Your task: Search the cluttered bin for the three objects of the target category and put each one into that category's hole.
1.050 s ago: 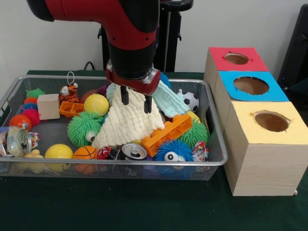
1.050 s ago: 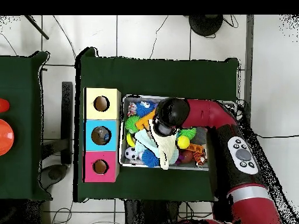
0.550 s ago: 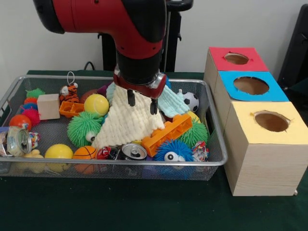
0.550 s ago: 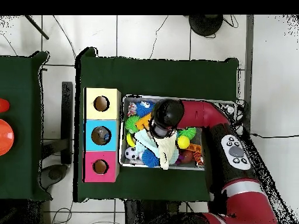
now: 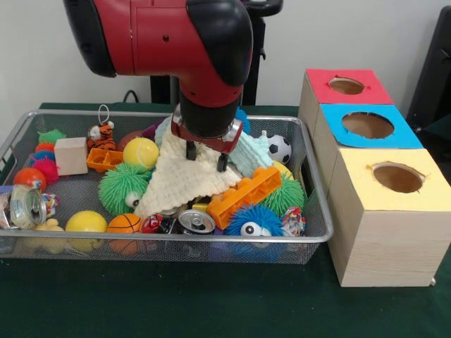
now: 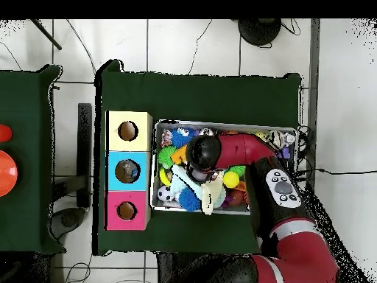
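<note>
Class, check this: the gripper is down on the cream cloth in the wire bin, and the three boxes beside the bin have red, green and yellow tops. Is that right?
One colour is wrong. The front view shows the middle box with a blue top, not green; the red box and yellow box flank it. The gripper is indeed down on the cream cloth in the wire bin.

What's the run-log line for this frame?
arm: low over bin | gripper: on cream cloth, jaws spread | boxes: nothing dropped in view
</note>
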{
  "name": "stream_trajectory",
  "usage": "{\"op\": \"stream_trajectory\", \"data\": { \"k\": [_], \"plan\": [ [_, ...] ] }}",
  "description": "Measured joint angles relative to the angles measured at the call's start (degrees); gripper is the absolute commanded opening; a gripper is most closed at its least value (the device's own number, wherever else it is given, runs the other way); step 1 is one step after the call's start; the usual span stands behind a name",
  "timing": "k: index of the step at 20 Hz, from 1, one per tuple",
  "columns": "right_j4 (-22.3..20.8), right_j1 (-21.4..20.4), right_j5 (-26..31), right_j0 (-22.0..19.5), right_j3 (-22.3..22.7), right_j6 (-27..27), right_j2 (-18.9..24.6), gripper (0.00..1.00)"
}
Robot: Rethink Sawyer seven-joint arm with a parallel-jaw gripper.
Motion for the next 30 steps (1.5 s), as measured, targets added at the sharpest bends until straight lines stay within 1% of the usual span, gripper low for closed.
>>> {"op": "stream_trajectory", "data": {
  "k": [5, 10, 11, 15, 24, 30],
  "plan": [
    [-1.12, -0.28, -0.97, 0.57, 0.15, 0.00, -0.22, 1.00],
    [-1.22, -0.34, -1.41, 0.88, 0.16, 0.00, -0.40, 1.00],
    [-1.21, -0.33, -1.58, 0.91, 0.16, 0.00, -0.40, 0.00],
    [-1.28, -0.39, -3.25, 1.21, 0.27, 0.00, -0.69, 0.00],
    [-1.28, -0.74, -4.87, 3.99, 0.25, 0.00, -3.45, 0.00],
    [-1.25, -0.88, -5.00, 3.63, 0.32, 0.00, -3.53, 0.00]
  ]
}}
